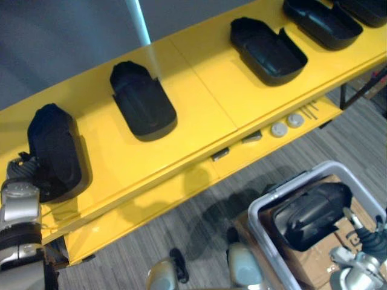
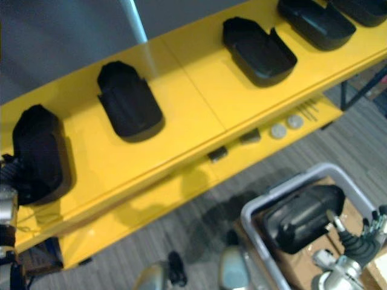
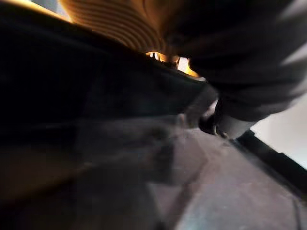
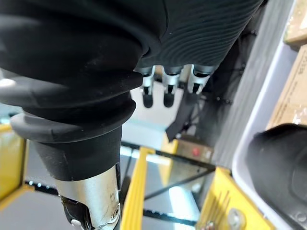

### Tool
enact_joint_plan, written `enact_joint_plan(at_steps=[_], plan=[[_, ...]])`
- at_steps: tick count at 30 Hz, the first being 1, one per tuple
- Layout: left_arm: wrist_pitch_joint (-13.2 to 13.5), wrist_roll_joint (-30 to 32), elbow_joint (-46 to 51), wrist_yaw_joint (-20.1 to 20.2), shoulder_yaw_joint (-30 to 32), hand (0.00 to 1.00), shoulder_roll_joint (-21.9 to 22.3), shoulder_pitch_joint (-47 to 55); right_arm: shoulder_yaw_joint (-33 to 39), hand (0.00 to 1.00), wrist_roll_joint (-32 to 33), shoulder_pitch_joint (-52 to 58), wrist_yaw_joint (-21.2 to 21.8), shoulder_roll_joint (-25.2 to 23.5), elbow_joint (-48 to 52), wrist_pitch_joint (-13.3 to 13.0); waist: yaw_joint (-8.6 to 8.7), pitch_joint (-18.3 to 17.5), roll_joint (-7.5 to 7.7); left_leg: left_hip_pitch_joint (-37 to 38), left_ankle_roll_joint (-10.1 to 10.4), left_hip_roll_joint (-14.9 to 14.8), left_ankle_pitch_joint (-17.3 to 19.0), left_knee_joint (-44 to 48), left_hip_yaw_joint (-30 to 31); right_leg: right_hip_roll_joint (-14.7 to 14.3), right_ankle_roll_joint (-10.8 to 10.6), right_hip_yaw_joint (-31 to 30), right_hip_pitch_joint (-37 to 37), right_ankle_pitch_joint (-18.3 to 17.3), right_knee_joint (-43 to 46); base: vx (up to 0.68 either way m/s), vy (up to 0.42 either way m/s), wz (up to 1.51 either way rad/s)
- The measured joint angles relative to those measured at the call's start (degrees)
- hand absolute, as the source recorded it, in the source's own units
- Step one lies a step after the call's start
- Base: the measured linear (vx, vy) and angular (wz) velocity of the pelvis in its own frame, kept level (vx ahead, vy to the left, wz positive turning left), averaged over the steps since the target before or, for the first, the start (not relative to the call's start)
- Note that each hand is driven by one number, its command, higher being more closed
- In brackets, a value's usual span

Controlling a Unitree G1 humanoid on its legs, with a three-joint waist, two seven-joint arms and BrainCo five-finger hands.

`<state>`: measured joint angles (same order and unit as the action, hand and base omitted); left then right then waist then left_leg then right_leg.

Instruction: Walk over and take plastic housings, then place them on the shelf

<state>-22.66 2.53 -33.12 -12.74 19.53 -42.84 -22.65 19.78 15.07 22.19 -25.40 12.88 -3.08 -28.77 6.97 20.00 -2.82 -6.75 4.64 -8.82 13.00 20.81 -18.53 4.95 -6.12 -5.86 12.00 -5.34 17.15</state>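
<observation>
Housing (image 1: pixel 53 151) at lower left is laid across the shelf (image 1: pixel 205 103), with the left hand (image 1: pixel 23 172) at its lower-left edge; its grip cannot be told. The right hand (image 1: pixel 364 240) is held slack at lower right.

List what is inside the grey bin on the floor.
One black housing lies in the bin, resting on brown cardboard. The housing covers whatever is under it, and the bin's near end runs out of view.
</observation>
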Motion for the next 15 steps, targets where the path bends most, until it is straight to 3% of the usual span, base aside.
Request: enact_joint_plan(at_steps=[4,8,10,13,15], plan=[[1.9,-0.7,0.6,-9.1,0.0,0.00,1.2,0.0,0.0,0.00,0.0,0.0,1.7,0.3,0.0,-0.2,0.10,0.2,-0.21,0.1,0.1,-0.5,0.8,0.8,-0.5,-0.1,0.1,-0.4,0.1,-0.3,0.6,-0.01,0.018,-0.09],[5.5,-5.0,3.3,-19.4,0.1,0.00,1.2,0.0,-0.3,0.00,-0.1,-0.1,3.7,0.3,0.9,-3.5,0.12,0.2,-0.19,1.2,0.0,0.0,0.8,0.5,-0.6,0.1,0.0,-0.5,-0.1,-1.4,2.2,0.00,0.002,-0.01],[9.5,-6.6,6.8,-25.1,0.9,0.00,1.2,0.2,-0.8,0.00,-0.3,-0.3,4.5,0.3,5.9,-5.3,0.03,0.2,-0.19,2.6,0.1,0.5,0.3,-0.8,-0.7,0.3,0.0,-0.4,-0.6,-1.8,2.8,0.00,0.000,0.00],[14.4,-6.4,10.4,-29.0,2.2,0.00,1.2,0.4,-0.9,0.00,-3.1,-1.7,4.5,0.8,12.5,-8.7,0.10,-0.1,-0.03,5.5,0.2,1.3,-0.8,-3.5,-0.7,0.9,0.1,-0.3,-2.4,-2.2,2.6,0.00,0.000,0.00],[19.8,-6.5,14.0,-31.6,3.0,0.00,1.2,2.1,-0.5,0.00,-4.7,-4.8,4.5,3.1,16.6,-11.6,0.41,-1.3,-0.17,8.0,0.1,2.6,-2.7,-7.2,0.0,1.5,0.0,0.5,-3.8,-2.7,2.3,0.04,-0.031,0.14]])
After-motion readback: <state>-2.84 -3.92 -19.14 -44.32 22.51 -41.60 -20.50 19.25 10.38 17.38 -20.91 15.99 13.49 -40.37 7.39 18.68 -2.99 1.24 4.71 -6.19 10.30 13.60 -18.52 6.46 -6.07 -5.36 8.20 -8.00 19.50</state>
